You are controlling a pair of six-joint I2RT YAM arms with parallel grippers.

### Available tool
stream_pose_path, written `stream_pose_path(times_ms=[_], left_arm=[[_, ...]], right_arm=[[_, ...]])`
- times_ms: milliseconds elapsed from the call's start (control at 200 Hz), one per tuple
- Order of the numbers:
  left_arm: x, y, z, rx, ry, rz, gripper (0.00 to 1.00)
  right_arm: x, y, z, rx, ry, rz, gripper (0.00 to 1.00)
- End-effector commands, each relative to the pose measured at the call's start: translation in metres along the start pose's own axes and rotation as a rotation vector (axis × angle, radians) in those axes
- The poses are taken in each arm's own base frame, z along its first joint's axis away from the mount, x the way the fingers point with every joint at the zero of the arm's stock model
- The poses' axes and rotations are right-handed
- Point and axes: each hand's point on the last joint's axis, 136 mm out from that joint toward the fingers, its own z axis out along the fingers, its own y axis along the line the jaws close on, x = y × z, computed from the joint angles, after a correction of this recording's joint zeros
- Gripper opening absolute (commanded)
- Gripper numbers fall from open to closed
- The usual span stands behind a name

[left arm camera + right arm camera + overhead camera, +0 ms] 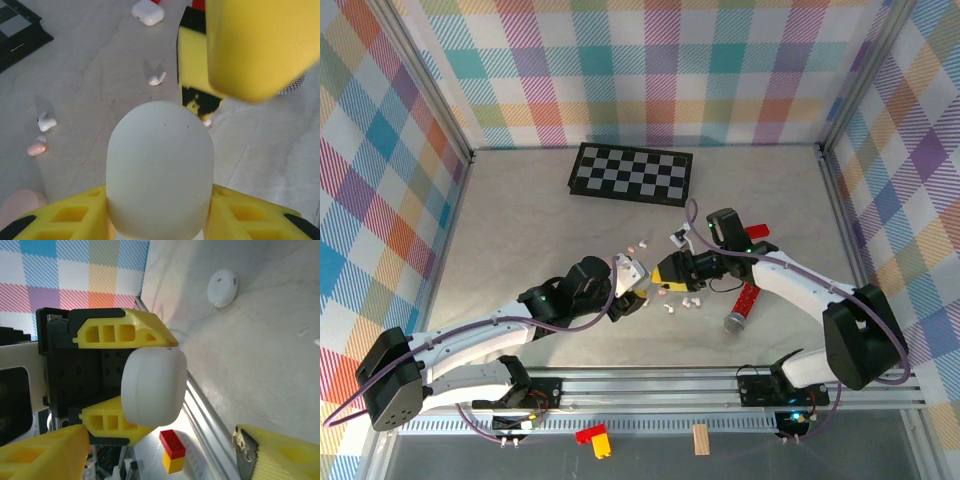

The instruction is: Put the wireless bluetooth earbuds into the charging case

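earbuds lie loose on the table, near the white case | left gripper clamps that case, lid seemingly shut | right gripper wide, empty, facing it | we hold the case steady, catch the lid edge squarely

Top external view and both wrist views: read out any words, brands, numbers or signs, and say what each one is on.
No text can be read anywhere.
On the white case: nothing, a plain shell.
On the checkerboard: squares only.
On the small black-and-white tag: too small to read.
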Motion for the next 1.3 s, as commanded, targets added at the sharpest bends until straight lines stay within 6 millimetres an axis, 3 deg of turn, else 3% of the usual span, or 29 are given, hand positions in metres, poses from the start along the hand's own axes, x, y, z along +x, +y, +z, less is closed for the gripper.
stream_pose_path(times_ms=[0, 150, 455, 645, 835, 930, 1020, 1165, 1295], left_arm=[[-0.009, -0.008, -0.001, 0.041, -0.045, 0.042, 0.44], [-0.011, -0.009, -0.003, 0.047, -0.053, 0.045, 0.44], [-0.007, -0.014, -0.005, 0.074, -0.050, 0.057, 0.44], [-0.005, -0.013, -0.004, 0.068, -0.040, 0.065, 0.44], [-0.002, -0.012, -0.004, 0.060, -0.037, 0.066, 0.45], [-0.013, -0.004, -0.008, 0.013, -0.101, 0.020, 0.57], [-0.032, 0.000, -0.019, -0.008, -0.230, -0.019, 0.74], [-0.063, 0.010, -0.044, -0.055, -0.478, -0.070, 0.97], [-0.087, 0.012, -0.059, -0.027, -0.651, -0.057, 1.00]], right_arm=[[0.002, 0.010, 0.008, -0.041, 0.057, 0.043, 0.71], [0.003, 0.007, 0.016, -0.038, 0.081, 0.069, 0.60], [-0.001, 0.008, 0.015, -0.022, 0.068, 0.058, 0.28], [0.000, 0.008, 0.013, 0.001, 0.063, 0.038, 0.30], [-0.002, 0.011, 0.011, -0.003, 0.056, 0.027, 0.16], [-0.005, 0.019, 0.010, -0.036, 0.047, 0.031, 0.13], [-0.009, 0.029, 0.005, -0.077, 0.025, 0.042, 0.12], [-0.021, 0.051, -0.015, -0.167, -0.039, 0.042, 0.09], [-0.029, 0.071, -0.037, -0.250, -0.094, 0.030, 0.06]])
